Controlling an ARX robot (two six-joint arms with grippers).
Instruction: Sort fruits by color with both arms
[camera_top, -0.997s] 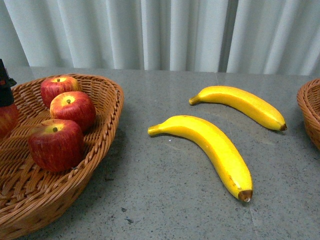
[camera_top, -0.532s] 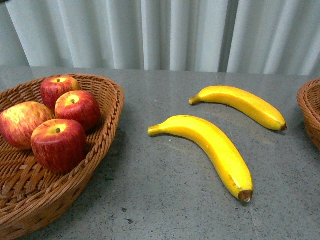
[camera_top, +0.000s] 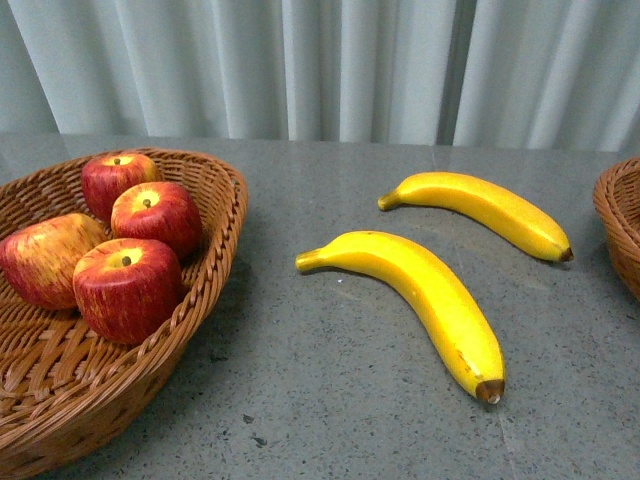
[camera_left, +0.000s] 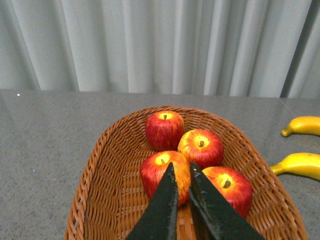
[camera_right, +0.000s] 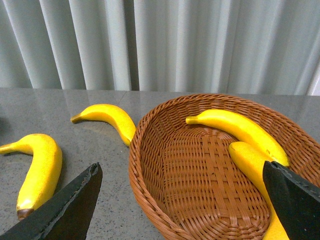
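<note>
Red apples (camera_left: 201, 146) just beyond left gripper (camera_left: 182, 166) pinched closed, right gripper (camera_right: 180, 170) spread wide above basket (camera_right: 150, 125) holding bananas (camera_right: 240, 127)

The left wicker basket (camera_top: 232, 195) and right wicker basket (camera_top: 615, 212) stand well apart on a grey table (camera_top: 330, 400) before pale curtains (camera_top: 340, 70).

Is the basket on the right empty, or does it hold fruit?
Not empty. The right wrist view shows two bananas lying inside the basket; two more lie outside on the table.

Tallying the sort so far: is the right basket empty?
No, the right wrist view shows two bananas lying inside the basket.
</note>
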